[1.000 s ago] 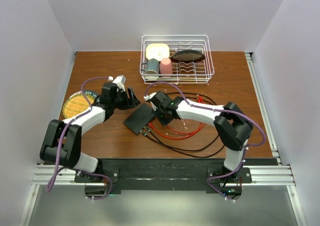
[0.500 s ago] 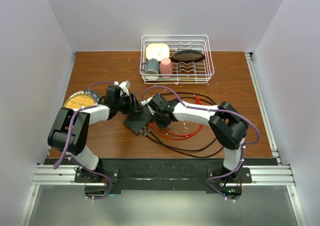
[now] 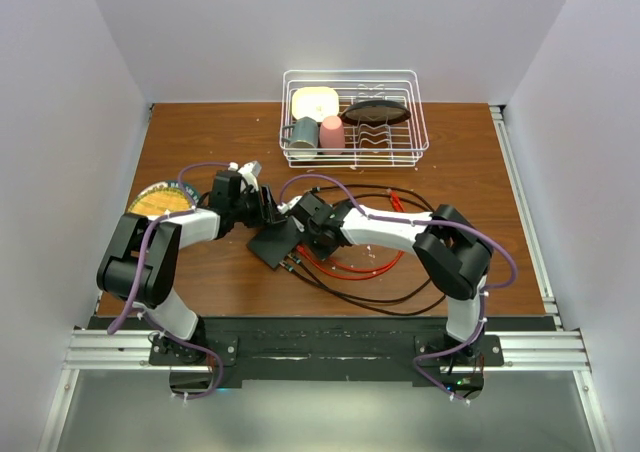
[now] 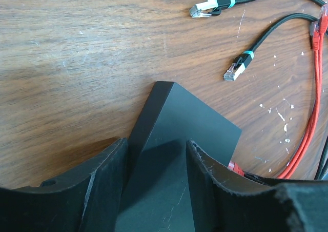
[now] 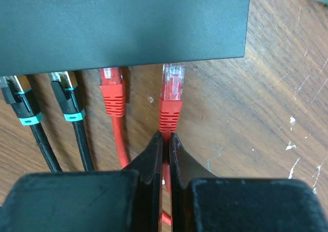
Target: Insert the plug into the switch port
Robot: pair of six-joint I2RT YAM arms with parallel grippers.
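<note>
The switch [image 3: 276, 242] is a flat black box in the middle of the table. My left gripper [image 4: 156, 145] is open over its far corner: one finger stands beside the switch [image 4: 189, 124] side wall, the other over its top face. In the right wrist view the red plug [image 5: 172, 96] points at the switch [image 5: 123, 21], its clear tip just at the socket edge. My right gripper [image 5: 166, 137] is shut on the red cable right behind the plug. From above, the right gripper [image 3: 316, 230] is at the switch's right side and the left gripper [image 3: 268, 212] at its far side.
Another red plug [image 5: 110, 85] and two black plugs [image 5: 66, 93] sit in neighbouring sockets. Two loose black plugs [image 4: 237, 70] lie beyond the switch. Red and black cables [image 3: 360, 267] loop to the right. A wire dish rack [image 3: 355, 117] stands behind, and a yellow plate [image 3: 155, 204] lies at the left.
My left arm has come down at the switch's far corner, and its jaws have narrowed. The right gripper has crept slightly left toward the switch, still gripping the red cable.
</note>
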